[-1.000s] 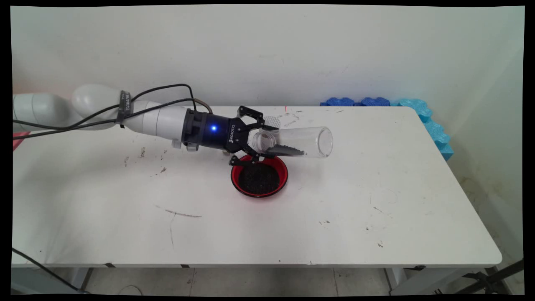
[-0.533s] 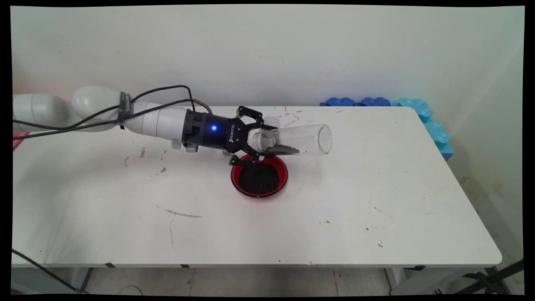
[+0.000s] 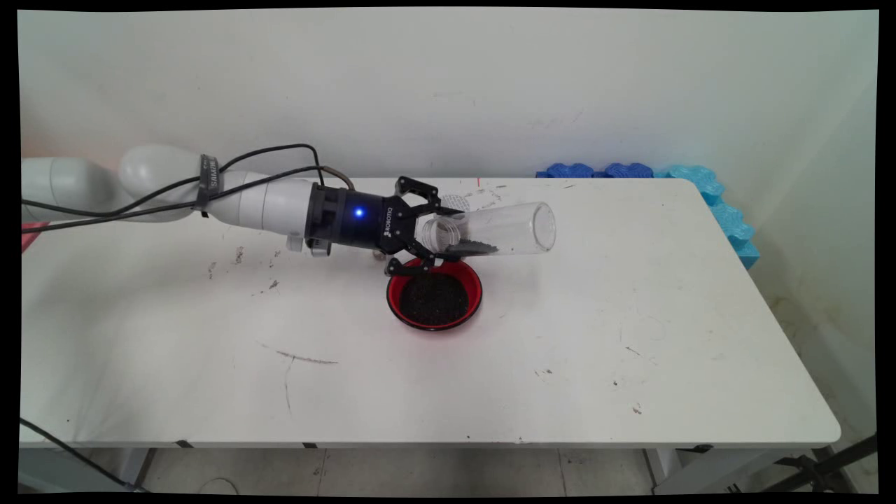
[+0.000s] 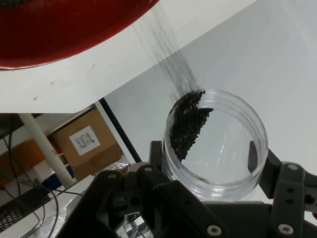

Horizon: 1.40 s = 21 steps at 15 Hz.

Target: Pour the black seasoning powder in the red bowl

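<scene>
Main view: white table, scuffed and speckled with dark marks. The arm lies low and near level across it, black cables looped over its back.

Blue foam mats lie well beyond the hand, along the table's far corner and edge.

Gripper is clamped on a clear jar, one finger on each side, close to the jar's threaded mouth. The jar lies on its side and juts straight out ahead of the hand. Its closed base is farthest from the wrist and tipped a little up; its mouth sits back between the fingers.

Red bowl stands on the table directly under the fingers and the jar's mouth, apart from both.

Black grains: a layer covers the bowl's floor, and a smaller heap lies along the jar's low side near the mouth.

Hand view: gripper grips the jar on both flanks. The grains are banked at the rim, and dark streaks run from them toward the bowl, which reads as grains falling.

Writing: ROBOTIQ on the gripper body. A strap round the arm carries letters I cannot make out. A cardboard box below the table has a white label, too small to read.
</scene>
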Each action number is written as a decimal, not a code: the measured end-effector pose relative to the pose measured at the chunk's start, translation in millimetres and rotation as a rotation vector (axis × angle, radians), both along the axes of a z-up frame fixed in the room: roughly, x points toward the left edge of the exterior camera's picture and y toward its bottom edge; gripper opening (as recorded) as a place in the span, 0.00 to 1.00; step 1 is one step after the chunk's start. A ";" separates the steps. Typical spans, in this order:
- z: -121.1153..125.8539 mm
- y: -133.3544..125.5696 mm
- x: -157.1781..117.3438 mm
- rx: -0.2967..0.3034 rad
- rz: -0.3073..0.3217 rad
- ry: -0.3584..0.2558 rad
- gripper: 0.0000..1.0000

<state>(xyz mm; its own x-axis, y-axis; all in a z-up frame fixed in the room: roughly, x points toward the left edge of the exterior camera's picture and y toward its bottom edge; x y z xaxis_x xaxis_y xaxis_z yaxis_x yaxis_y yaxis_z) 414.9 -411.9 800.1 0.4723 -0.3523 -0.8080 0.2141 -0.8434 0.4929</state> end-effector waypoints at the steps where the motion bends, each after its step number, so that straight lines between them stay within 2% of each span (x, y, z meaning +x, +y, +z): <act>1: 0.2 -0.1 -0.1 0.003 0.007 0.002 0.00; 12: 5.8 5.4 2.7 0.014 0.041 0.026 0.00; 21: 5.7 10.1 9.8 -0.034 0.033 0.067 0.00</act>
<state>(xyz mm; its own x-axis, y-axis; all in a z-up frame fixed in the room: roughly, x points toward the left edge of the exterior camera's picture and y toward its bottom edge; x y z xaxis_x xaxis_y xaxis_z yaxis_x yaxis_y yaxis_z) 424.7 -401.8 805.8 0.4291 -0.3653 -0.8261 0.2753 -0.8181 0.5048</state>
